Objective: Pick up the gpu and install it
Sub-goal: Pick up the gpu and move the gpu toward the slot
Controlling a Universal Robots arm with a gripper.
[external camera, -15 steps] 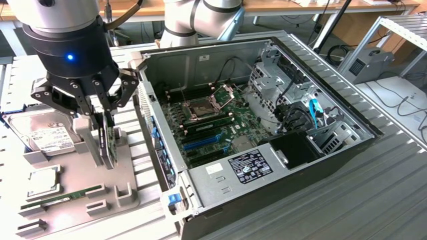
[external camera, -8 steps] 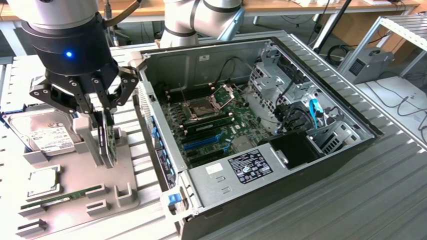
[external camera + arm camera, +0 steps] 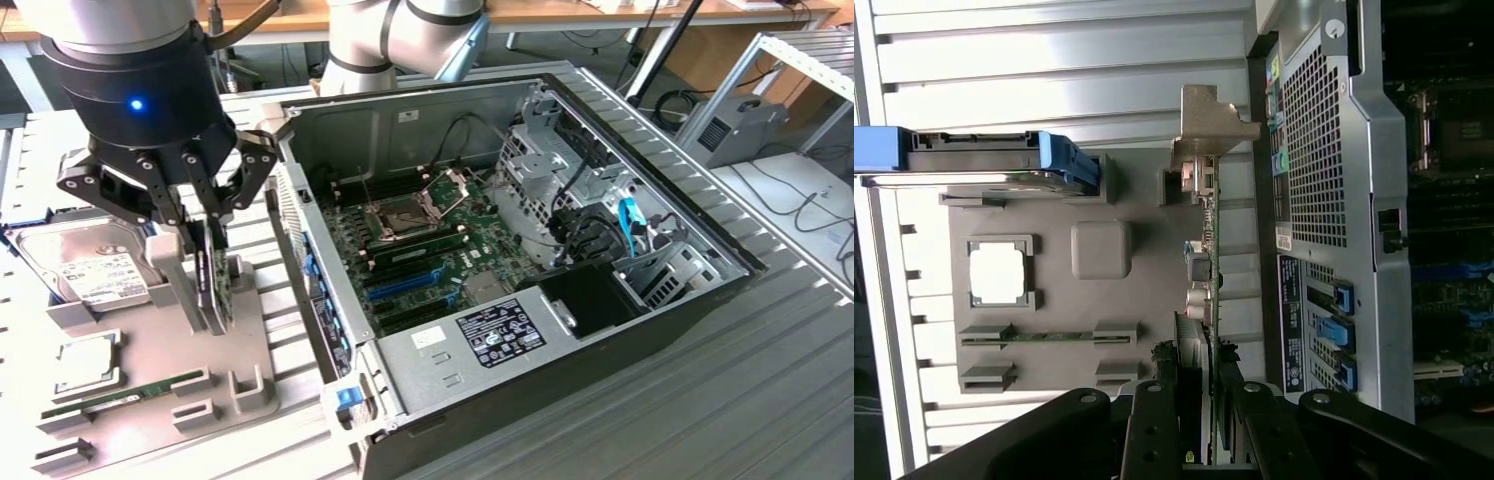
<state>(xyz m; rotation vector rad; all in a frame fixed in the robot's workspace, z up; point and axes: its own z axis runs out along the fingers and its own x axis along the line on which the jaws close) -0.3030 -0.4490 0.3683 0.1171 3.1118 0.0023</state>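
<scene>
The gpu (image 3: pixel 1206 235) stands on its edge in the grey fixture (image 3: pixel 1154 290), just beside the open computer case (image 3: pixel 1324 150). It is clamped near its fan by the half-closed gripper (image 3: pixel 1199 365). The card is judged light and stiff but fragile, so it is best held by its flat faces, away from the connector edge.

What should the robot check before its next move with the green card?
1. Fingers closed on both sides of the gpu: ok.
2. Gpu standing on its edge, not tilted: ok.
3. Gpu lifted clear of the gray holder: cannot tell.
4. Computer case lying open: ok.
5. Blue slots on the board empty: ok.
6. Hard drive and memory stick apart from the fingers: ok.
</scene>
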